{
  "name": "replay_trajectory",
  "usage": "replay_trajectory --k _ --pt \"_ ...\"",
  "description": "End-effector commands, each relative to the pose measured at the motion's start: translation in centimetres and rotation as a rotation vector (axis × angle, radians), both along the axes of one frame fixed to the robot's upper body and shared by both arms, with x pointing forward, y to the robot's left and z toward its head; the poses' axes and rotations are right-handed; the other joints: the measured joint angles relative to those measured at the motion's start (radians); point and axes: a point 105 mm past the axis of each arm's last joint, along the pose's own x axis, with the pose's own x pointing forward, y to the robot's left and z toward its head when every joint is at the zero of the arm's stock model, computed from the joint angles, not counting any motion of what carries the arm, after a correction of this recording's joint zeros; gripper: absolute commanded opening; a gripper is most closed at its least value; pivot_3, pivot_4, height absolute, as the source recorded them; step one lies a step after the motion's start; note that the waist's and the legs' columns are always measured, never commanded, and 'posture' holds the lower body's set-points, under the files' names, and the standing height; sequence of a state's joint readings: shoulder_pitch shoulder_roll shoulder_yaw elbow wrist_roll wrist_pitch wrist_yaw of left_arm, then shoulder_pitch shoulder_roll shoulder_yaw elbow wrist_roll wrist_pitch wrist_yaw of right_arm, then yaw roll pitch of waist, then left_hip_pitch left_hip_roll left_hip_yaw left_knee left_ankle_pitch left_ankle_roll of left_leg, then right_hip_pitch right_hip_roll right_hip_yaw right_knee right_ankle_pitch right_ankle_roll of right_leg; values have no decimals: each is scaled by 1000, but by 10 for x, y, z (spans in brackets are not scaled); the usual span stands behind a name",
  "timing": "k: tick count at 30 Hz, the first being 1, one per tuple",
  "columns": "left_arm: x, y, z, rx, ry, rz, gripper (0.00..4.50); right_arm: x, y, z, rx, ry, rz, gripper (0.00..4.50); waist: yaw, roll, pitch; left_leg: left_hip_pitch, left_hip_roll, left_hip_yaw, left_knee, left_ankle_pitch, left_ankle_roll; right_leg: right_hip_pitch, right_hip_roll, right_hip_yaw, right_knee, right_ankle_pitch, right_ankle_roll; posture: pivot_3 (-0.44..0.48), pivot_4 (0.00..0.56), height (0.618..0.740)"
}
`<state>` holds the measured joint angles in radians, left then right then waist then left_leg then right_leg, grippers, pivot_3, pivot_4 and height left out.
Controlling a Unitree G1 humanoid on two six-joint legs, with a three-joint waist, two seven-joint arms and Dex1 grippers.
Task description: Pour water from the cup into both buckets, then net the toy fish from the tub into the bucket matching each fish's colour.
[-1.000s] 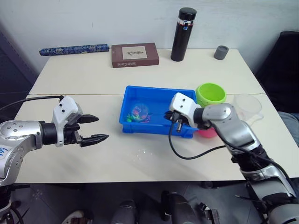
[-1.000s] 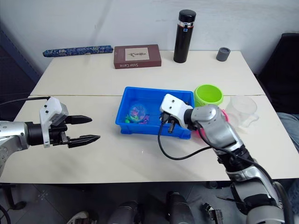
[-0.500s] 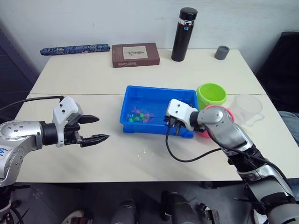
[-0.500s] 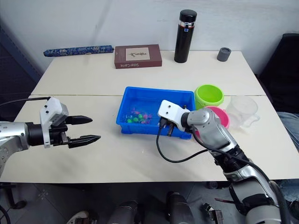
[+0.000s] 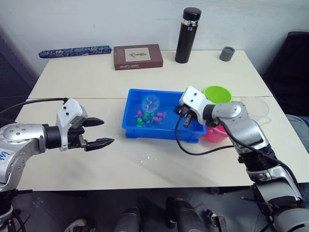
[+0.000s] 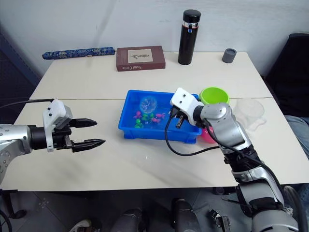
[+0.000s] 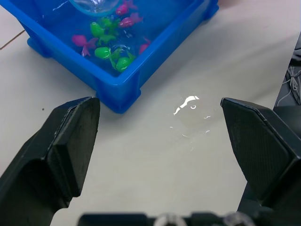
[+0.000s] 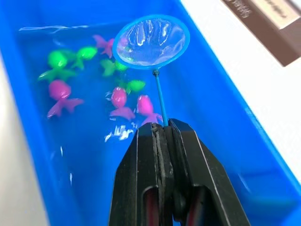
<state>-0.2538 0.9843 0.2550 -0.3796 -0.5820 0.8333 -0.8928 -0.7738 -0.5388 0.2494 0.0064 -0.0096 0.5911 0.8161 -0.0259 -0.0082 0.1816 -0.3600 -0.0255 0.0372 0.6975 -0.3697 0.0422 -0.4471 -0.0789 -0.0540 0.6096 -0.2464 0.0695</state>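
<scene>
As my head camera looks down on a pale table (image 5: 145,169), my right gripper (image 5: 183,112) hangs over the right end of the blue tub (image 5: 140,133). The net (image 5: 149,102) reaches from it toward my left, its hoop lifted above the tub's far side. Pink and green toy fish (image 5: 147,118) lie clustered in the tub's water. The lime green bucket (image 5: 217,93) sits just behind my right arm, the pink bucket (image 5: 215,133) is partly hidden beneath it, and the clear cup (image 5: 256,107) stands farther right. My left gripper (image 5: 96,132) hovers well left of the tub, fingers spread apart and empty. A black flask (image 5: 185,35), a small grey cup (image 5: 226,53) and a book (image 5: 138,56) stand along the far edge.

From my left wrist, my two open fingertips (image 7: 70,136) frame the tub's corner and a small puddle (image 7: 188,106) on the table.

From my right wrist, my fingers (image 8: 155,179) are pressed together on the net's thin handle, which runs straight away from them to the light blue hoop above the fish.
</scene>
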Motion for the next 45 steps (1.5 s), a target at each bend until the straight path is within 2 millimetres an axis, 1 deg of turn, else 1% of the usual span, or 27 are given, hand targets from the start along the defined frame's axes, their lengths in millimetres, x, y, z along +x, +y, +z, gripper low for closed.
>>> replay_trajectory --k 1,5,10,13,16,18,21,25,29,36,39,45 --pt "1 -2 8 11 -40 -13 4433 5 -18 16 5 -51 -56 0 0 0 0 0 0 0 0 0 0 0 0 0 0 0 0 0 150 740" --pt "1 -2 8 11 -43 -14 4433 9 -43 16 -38 -47 -121 0 0 0 0 0 0 0 0 0 0 0 0 0 0 0 0 0 150 740" --pt "1 -2 8 8 -45 -14 4433 -2 -80 15 -80 -2 -189 0 2 0 0 0 0 0 0 0 0 0 0 0 0 0 0 0 150 740" --pt "1 -3 7 3 -42 -18 4433 -7 -93 14 -103 12 -224 0 2 0 0 0 0 0 0 0 0 0 0 0 -1 0 0 0 150 740" --pt "1 -5 6 -1 -39 -26 4433 -10 -102 9 -143 21 -247 0 -2 0 0 0 0 0 0 0 0 0 0 0 0 0 0 0 150 740" --pt "2 -6 6 -1 -39 -29 4433 -12 -102 6 -164 31 -247 0 -2 0 0 0 0 0 -1 0 0 0 0 1 0 0 0 0 150 740" --pt "3 -7 6 -2 -39 -35 4433 -18 -95 -3 -178 84 -226 0 1 0 0 0 0 0 0 0 0 0 0 1 0 0 0 0 150 740" --pt "3 -8 7 0 -39 -39 4433 -26 -86 -7 -176 145 -200 0 1 0 0 0 0 0 0 0 0 0 0 1 0 0 0 0 150 740" --pt "0 -7 6 1 -35 -36 4433 -34 -82 -12 -190 217 -193 0 3 0 0 0 0 0 0 0 0 0 0 1 0 0 0 0 150 740" --pt "-2 -7 6 0 -30 -29 4433 -37 -73 -19 -192 322 -234 0 3 0 0 0 0 0 0 0 0 0 0 1 0 0 0 0 150 740" --pt "-3 -6 5 0 -29 -23 4433 -35 -68 -20 -180 341 -257 0 0 0 0 0 0 0 0 0 0 0 0 1 0 0 0 0 150 740" --pt "-4 -5 6 2 -27 -19 4433 -16 -61 -21 -109 310 -333 0 0 0 0 0 0 0 0 0 0 0 0 1 0 0 0 0 150 740"
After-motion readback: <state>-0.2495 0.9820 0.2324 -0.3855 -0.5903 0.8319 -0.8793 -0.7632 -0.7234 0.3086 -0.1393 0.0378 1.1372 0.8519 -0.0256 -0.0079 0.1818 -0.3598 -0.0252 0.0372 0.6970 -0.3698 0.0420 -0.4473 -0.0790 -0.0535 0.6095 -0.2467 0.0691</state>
